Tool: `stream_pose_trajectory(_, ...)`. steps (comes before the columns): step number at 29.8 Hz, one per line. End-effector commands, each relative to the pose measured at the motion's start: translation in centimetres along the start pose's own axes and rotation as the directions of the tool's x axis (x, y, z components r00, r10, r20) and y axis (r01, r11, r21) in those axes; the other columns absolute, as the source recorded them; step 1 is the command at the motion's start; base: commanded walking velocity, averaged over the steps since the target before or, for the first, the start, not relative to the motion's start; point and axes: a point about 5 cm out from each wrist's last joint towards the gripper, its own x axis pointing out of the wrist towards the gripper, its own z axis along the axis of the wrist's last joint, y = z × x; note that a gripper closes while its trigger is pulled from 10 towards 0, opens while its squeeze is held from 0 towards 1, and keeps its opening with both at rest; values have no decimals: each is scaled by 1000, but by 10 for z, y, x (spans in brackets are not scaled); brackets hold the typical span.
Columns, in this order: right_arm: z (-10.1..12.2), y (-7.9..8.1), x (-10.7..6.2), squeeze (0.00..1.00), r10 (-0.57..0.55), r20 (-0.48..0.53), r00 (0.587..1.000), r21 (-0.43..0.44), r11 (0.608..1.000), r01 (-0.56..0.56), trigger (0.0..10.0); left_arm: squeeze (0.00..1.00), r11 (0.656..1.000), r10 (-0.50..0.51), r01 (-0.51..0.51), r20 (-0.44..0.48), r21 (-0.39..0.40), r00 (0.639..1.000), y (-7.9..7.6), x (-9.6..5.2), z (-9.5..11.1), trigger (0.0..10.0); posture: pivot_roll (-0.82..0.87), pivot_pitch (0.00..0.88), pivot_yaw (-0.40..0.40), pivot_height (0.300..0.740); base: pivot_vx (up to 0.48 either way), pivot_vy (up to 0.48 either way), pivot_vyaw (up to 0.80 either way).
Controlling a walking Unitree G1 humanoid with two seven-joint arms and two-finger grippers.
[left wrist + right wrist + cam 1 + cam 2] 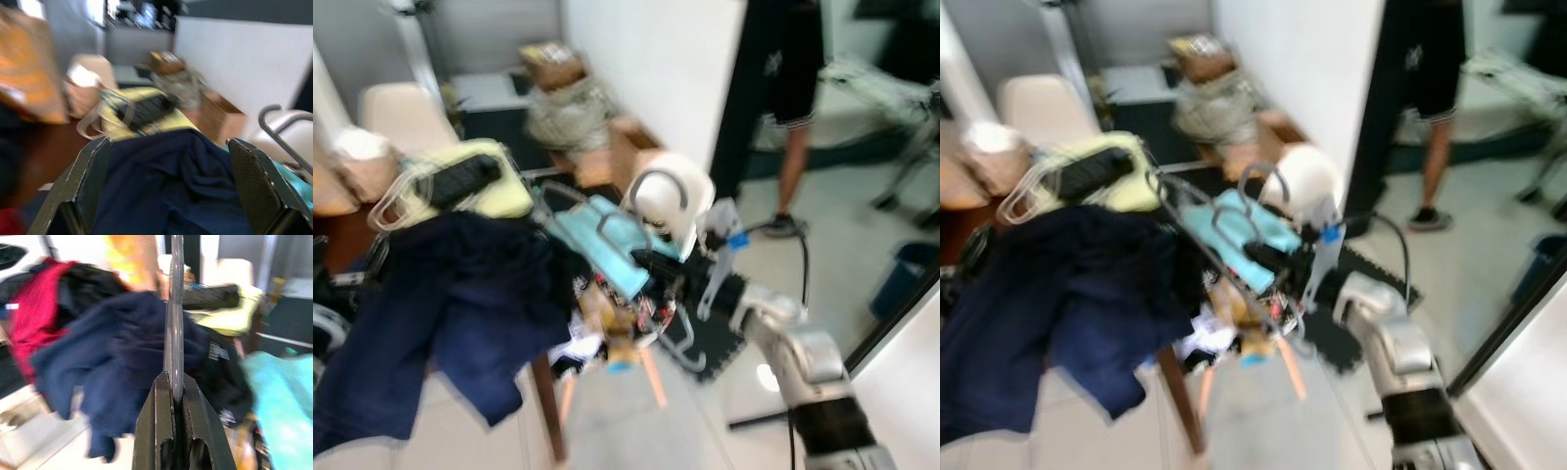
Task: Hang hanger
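White walls and a pale tiled floor frame a cluttered corner, where a person (pixel 793 108) in dark shorts stands well behind a table and chair heaped with clothes; all of it is blurred.

The carrying step looks to be in hand. The right gripper (pixel 174 396) has its two black fingers clamped on the grey hanger (pixel 174 308), which runs straight up from between them. From the head views the right arm (pixel 803 357) is stretched forward and up toward the heaped clothes, the hanger's hook (pixel 658 186) curving above a pale blue garment (pixel 607 240). A dark blue garment (pixel 460 294) is draped just beside it.

Next, the hook probably needs lifting over a free rail, which I cannot pick out in the blur.

The left gripper (pixel 171 181) points at the blue garment with fingers spread wide, holding nothing.
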Motion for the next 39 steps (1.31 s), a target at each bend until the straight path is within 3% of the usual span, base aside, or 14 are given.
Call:
stream_pose_trajectory(1, 5, 2, 1, 0, 7, 28, 1000, -13, 1000, -7, 10000, 0, 1000, 20, -20, -28, 5, 999, -2, 4, -9, 10000, 28, 0, -33, 740, 0, 0, 800)
stream_pose_trajectory(15, 6, 2, 3, 0, 7, 45, 999, -26, 1000, -5, 10000, 0, 987, 150, -144, -81, 76, 985, 1, 12, -23, 10000, 32, 0, -27, 740, 0, 42, 788)
stream_pose_trajectory(23, 2, 0, 6, 0, -31, 21, 999, -31, 999, 32, 10000, 0, 980, 171, -163, -71, 111, 983, 0, 13, -23, 10000, 32, 0, -26, 740, -210, 371, 0)
stream_pose_trajectory(39, 5, -4, 4, 0, -66, 45, 997, -34, 997, 68, 10000, 0, 983, 159, -154, -43, 103, 986, -6, 18, -18, 10000, 29, 0, -22, 740, -308, 363, 0)
